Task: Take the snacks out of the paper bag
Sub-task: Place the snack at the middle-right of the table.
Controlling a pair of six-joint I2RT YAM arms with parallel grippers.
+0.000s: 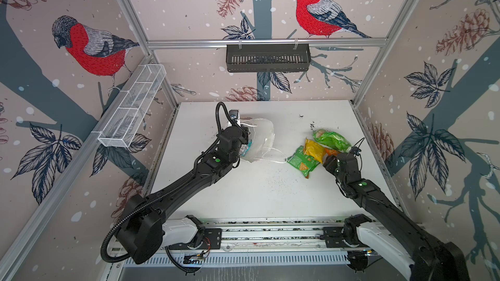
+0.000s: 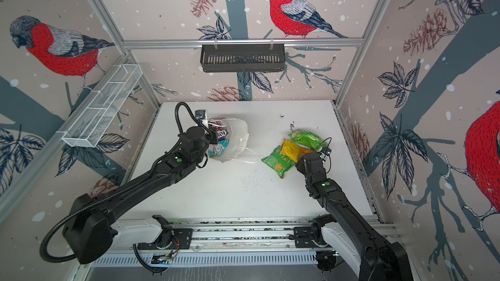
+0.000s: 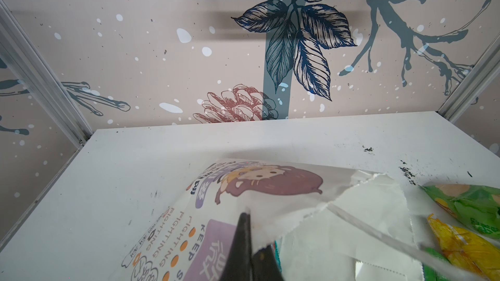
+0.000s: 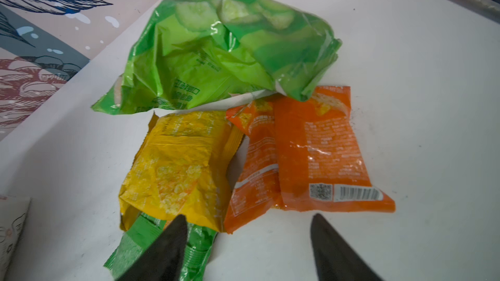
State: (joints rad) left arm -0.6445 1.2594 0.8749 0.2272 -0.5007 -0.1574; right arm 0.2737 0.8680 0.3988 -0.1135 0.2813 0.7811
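Note:
The white paper bag (image 1: 261,137) (image 2: 239,136) lies on its side at the table's back left, mouth toward the right. My left gripper (image 3: 246,216) is shut on the bag's upper rim (image 3: 273,220) and holds the mouth up. Inside the bag a teal packet (image 2: 218,149) and a purple one (image 2: 221,132) show. To the right, four snacks lie together on the table: a big green packet (image 4: 224,52), a yellow one (image 4: 178,163), an orange one (image 4: 319,152) and a small green one (image 4: 159,241). My right gripper (image 4: 248,215) hangs open just short of the orange packet, holding nothing.
A black slotted basket (image 1: 266,60) hangs on the back wall. A white wire basket (image 1: 132,106) hangs on the left wall. Dark crumbs (image 1: 311,125) lie behind the packets. The bag's white cord handle (image 1: 276,155) trails onto the table. The arms' rail (image 1: 270,236) runs along the front edge.

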